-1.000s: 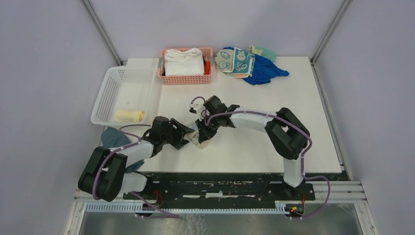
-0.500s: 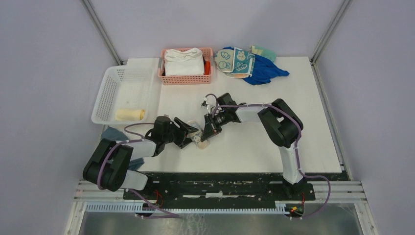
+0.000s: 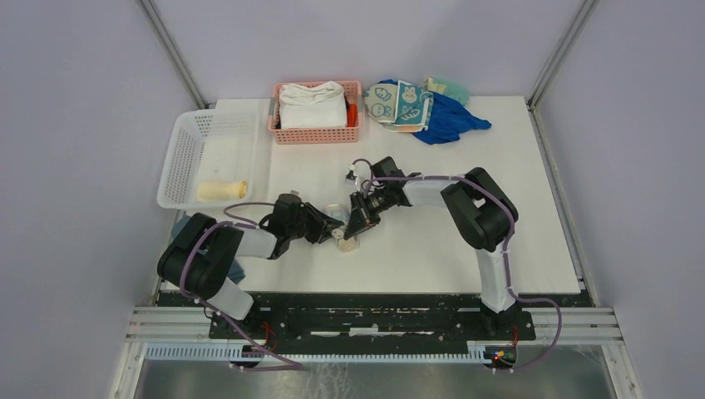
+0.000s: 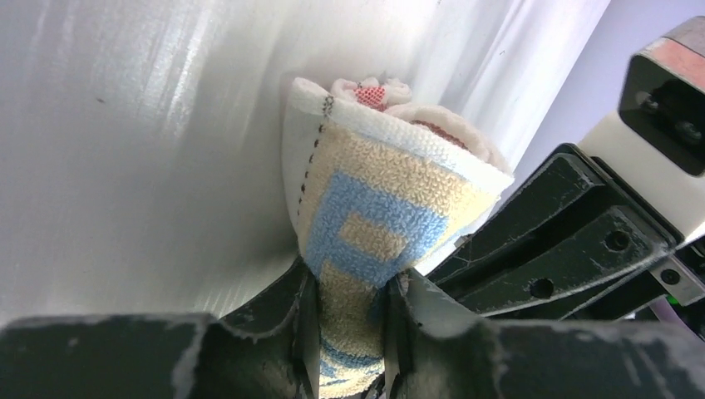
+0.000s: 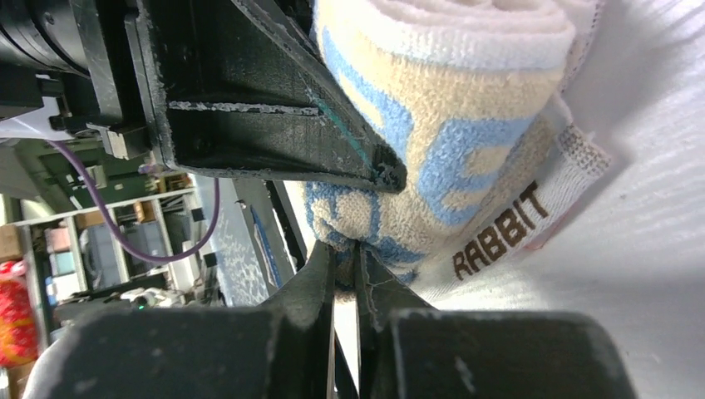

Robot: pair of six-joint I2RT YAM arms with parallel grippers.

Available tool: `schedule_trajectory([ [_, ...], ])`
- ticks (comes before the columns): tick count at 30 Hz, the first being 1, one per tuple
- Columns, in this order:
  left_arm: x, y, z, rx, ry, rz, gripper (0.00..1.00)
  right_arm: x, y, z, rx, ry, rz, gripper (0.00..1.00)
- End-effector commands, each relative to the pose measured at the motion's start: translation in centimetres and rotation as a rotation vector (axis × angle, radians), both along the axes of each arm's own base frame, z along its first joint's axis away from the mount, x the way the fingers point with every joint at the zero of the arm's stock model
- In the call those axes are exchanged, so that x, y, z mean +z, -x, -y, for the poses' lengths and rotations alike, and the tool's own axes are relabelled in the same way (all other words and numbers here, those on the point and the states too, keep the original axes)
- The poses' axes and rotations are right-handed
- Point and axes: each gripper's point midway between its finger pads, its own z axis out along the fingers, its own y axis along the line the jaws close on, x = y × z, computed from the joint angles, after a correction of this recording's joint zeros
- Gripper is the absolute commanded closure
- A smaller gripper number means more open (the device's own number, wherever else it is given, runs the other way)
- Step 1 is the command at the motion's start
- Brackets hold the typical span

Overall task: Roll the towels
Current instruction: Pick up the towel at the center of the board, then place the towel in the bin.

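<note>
A beige towel with blue lettering and a "RABBIT" label point(image 3: 341, 236) lies rolled up on the table between both arms. In the left wrist view the roll point(image 4: 391, 199) sits between the jaws of my left gripper point(image 4: 349, 287), which press on both its sides. My right gripper point(image 5: 345, 249) is shut on a fold at the roll's point(image 5: 449, 125) other end. A yellow towel point(image 3: 222, 190), rolled, lies in the white basket point(image 3: 187, 145). A pale towel with rabbit faces point(image 3: 397, 104) lies at the back.
A pink basket point(image 3: 314, 133) holding a thick white folded cloth stands at the back centre. A blue cloth point(image 3: 453, 120) lies under the rabbit-face towel at the back right. A grey-blue cloth point(image 3: 184, 226) lies on the table's front left corner by the left arm.
My left gripper has moved right onto the rolled towel and closed on it. The right arm folded in one second ago, then kept its pinch.
</note>
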Motion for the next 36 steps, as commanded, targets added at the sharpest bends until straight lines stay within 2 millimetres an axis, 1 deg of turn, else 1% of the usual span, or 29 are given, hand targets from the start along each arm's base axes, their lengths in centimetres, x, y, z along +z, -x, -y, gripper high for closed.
schedule_trajectory([
  [1, -3.2, 1.3, -1.2, 0.008, -0.129, -0.063, 0.79, -0.1, -0.5, 0.9, -0.038, 0.114, 0.134, 0.85],
  [3, -2.1, 0.6, -1.4, 0.027, -0.135, -0.040, 0.82, 1.3, -0.9, 1.4, -0.057, 0.129, 0.190, 0.76],
  [5, -0.7, -0.1, -1.5, 0.044, -0.145, -0.011, 0.84, 2.7, -1.0, 2.2, -0.074, 0.145, 0.248, 0.64],
  [6, 0.1, -0.5, -1.6, 0.054, -0.150, 0.004, 0.85, 3.4, -1.2, 2.6, -0.087, 0.155, 0.282, 0.61],
  [9, 2.4, -1.7, -2.2, 0.088, -0.169, 0.042, 0.86, 5.4, -1.6, 4.3, -0.134, 0.196, 0.389, 0.50],
  [13, 6.0, -4.0, -3.3, 0.149, -0.140, 0.097, 0.86, 7.8, -2.3, 6.7, -0.221, 0.234, 0.519, 0.40],
  [16, 8.8, -6.0, -4.9, 0.206, -0.111, 0.128, 0.86, 9.0, -3.1, 9.0, -0.312, 0.291, 0.618, 0.30],
  [18, 11.0, -7.6, -6.5, 0.255, -0.098, 0.156, 0.86, 9.3, -3.4, 10.4, -0.366, 0.324, 0.665, 0.23],
  [20, 13.1, -9.1, -8.4, 0.304, -0.100, 0.180, 0.86, 9.4, -3.7, 11.8, -0.408, 0.355, 0.686, 0.18],
  [22, 14.8, -10.5, -10.7, 0.362, -0.107, 0.193, 0.86, 9.1, -3.8, 13.0, -0.442, 0.388, 0.684, 0.13],
  [23, 16.0, -11.3, -12.1, 0.400, -0.111, 0.205, 0.86, 8.9, -3.9, 13.5, -0.458, 0.404, 0.680, 0.12],
  [25, 17.3, -12.3, -15.0, 0.472, -0.120, 0.207, 0.86, 8.6, -4.0, 14.3, -0.477, 0.429, 0.678, 0.07],
  [30, 20.1, -14.5, -22.7, 0.681, -0.125, 0.225, 0.85, 8.5, -4.5, 15.1, -0.496, 0.462, 0.694, 0.05],
  [31, 20.7, -15.0, -24.3, 0.723, -0.135, 0.233, 0.85, 8.5, -4.5, 15.1, -0.497, 0.464, 0.697, 0.05],
  [33, 20.9, -15.9, -27.0, 0.793, -0.155, 0.223, 0.85, 8.4, -4.6, 15.2, -0.499, 0.468, 0.704, 0.05],
  [36, 20.7, -17.6, -30.1, 0.871, -0.171, 0.206, 0.85, 8.2, -4.7, 15.6, -0.505, 0.486, 0.711, 0.04],
])
